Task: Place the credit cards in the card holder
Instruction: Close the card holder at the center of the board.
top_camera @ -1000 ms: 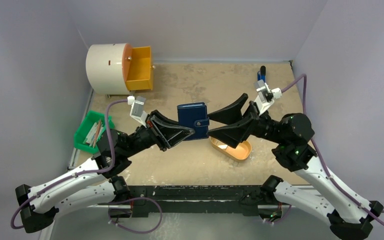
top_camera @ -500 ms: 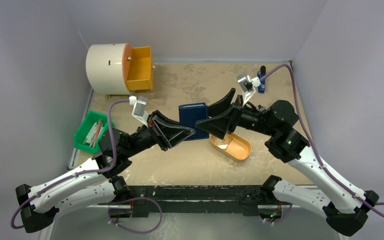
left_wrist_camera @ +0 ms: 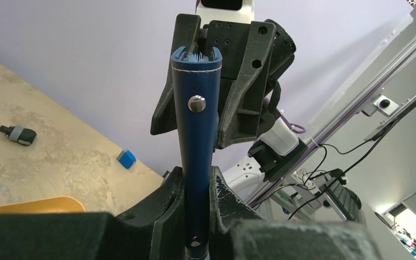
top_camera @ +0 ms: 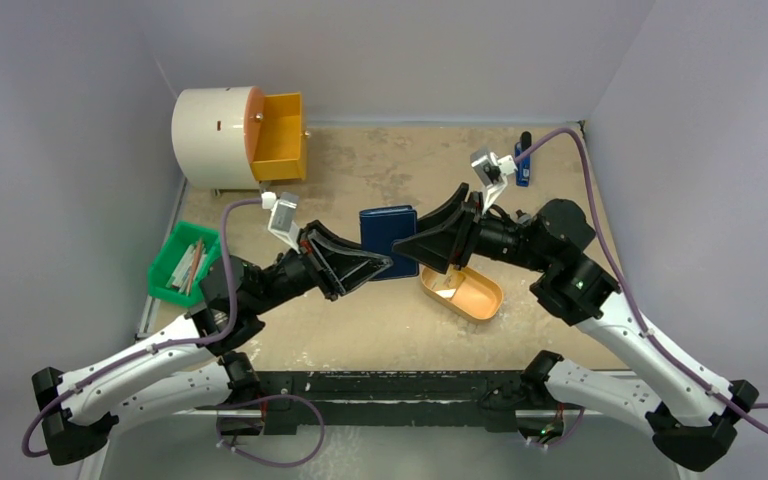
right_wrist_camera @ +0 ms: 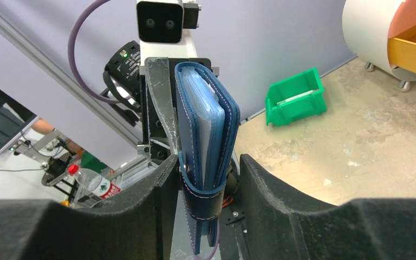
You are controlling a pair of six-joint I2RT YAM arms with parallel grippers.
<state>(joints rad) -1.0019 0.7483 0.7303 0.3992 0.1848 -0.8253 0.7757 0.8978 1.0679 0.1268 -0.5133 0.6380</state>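
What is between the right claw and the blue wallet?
Nothing I can see. The wallet sits right between the right gripper's open fingers, with a gap showing on one side. The left gripper pinches its opposite edge.

My view: a plain booth closed in around a scuffed tan worktop.

From the overhead camera I see a pale lavender-grey back wall, left wall and right wall boxing in the worktop on three sides. Its sandy surface is blotched with lighter worn patches, and a black strip runs along its near edge. The light is soft and even, with faint shadows. Through the wrist cameras I glimpse the room beyond the booth: slanting metal frame rails, loose dark cables, a clear bottle with a red cap, and a bright patch that may be daylight, though I cannot tell.
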